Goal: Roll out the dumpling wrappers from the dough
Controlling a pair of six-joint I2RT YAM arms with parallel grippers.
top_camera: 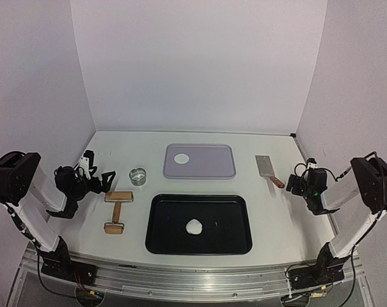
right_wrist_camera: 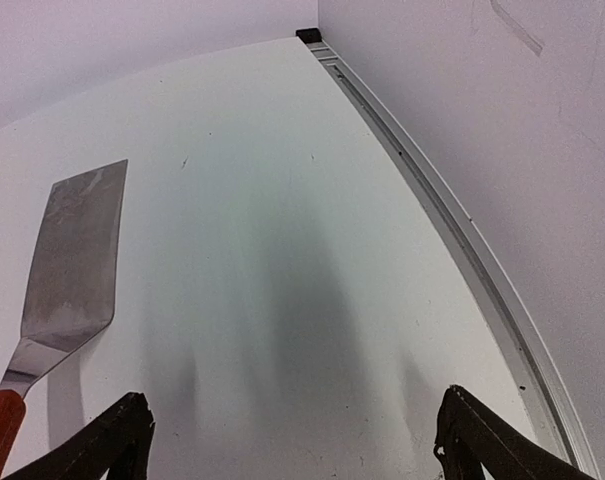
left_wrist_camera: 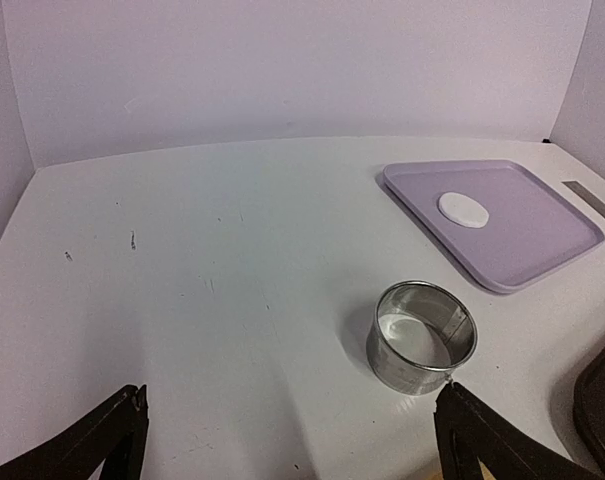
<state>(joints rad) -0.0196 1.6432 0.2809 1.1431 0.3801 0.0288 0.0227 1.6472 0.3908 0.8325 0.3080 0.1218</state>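
A small white lump of dough lies in the middle of the black tray. One round white wrapper lies on the lilac tray; it also shows in the left wrist view. A metal ring stands left of the lilac tray, also in the left wrist view. A wooden roller lies left of the black tray. My left gripper is open and empty, just left of the ring. My right gripper is open and empty at the right side.
A metal spatula with a red handle lies right of the lilac tray, also in the right wrist view. A rail runs along the table's right edge, with white walls on three sides.
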